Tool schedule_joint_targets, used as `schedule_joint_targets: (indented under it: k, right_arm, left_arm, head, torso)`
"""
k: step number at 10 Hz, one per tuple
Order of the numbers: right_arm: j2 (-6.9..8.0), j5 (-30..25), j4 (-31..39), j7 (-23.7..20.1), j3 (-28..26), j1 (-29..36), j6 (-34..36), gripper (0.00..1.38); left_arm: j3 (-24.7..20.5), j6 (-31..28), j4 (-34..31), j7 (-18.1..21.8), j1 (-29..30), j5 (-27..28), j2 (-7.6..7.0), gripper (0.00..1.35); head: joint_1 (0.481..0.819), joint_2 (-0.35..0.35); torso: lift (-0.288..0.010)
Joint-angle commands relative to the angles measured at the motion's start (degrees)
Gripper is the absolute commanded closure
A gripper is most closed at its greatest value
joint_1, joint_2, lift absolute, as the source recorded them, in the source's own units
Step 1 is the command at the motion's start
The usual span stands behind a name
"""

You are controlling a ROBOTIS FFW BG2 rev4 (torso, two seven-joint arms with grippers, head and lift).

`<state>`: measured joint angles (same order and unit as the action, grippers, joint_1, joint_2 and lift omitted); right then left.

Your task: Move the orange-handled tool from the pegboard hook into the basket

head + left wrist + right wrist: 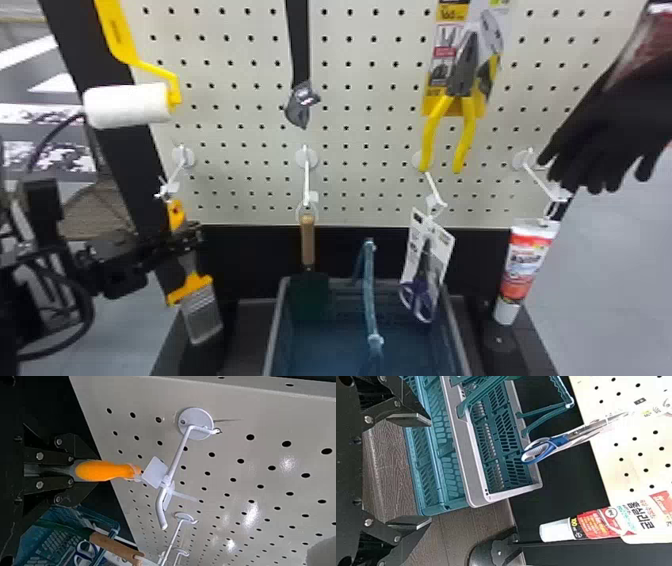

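The left gripper (187, 237) grips the orange-handled tool (101, 471), its tip just beside a white hook (178, 457) mid-frame on the pegboard (263, 469), with the basket (107, 523) and a wooden handle (115, 546) toward one corner.

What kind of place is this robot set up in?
Probably a mock hardware-store display: a pegboard with tools on hooks, scissors and pliers still on their cards, and a shopping-style basket below.
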<state>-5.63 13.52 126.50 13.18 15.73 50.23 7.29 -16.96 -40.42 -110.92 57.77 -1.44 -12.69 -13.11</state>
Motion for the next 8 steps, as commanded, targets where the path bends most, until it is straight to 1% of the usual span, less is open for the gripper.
schedule_joint_targets:
  k: [1, 2, 4, 6, 8]
  right_arm:
    - [0.0, 0.0, 0.0, 0.0, 0.0, 0.0, 0.0, 0.41]
    - [0.0, 0.0, 0.0, 0.0, 0.0, 0.0, 0.0, 0.41]
    - [0.09, 0.0, 0.0, 0.0, 0.0, 0.0, 0.1, 0.41]
    - [0.0, 0.0, -0.1, 0.0, 0.0, 0.0, 0.1, 0.41]
    - [0.0, 0.0, 0.0, 0.0, 0.0, 0.0, 0.3, 0.41]
  left_arm:
    - [-0.2, -0.2, -1.2, 0.0, 0.7, 0.0, 0.11, 1.15]
    - [-0.4, -0.5, -2.9, 0.0, 1.6, 0.5, 0.2, 1.15]
    - [-0.8, -1.6, -6.4, 0.0, 2.8, 2.3, 0.99, 1.15]
    - [-0.8, -2.4, -8.1, 0.0, 3.6, 2.4, 1.16, 1.15]
    - [-1.1, -3.6, -11.8, 0.0, 4.4, 2.8, 1.34, 1.15]
  head:
    - [0.549, 0.0]
    - [0.549, 0.0]
    - [0.549, 0.0]
    - [0.549, 0.0]
    - [0.549, 0.0]
  torso:
    - [-0.1]
    - [-0.1]
    - [-0.1]
    - [-0.1]
    - [-0.1]
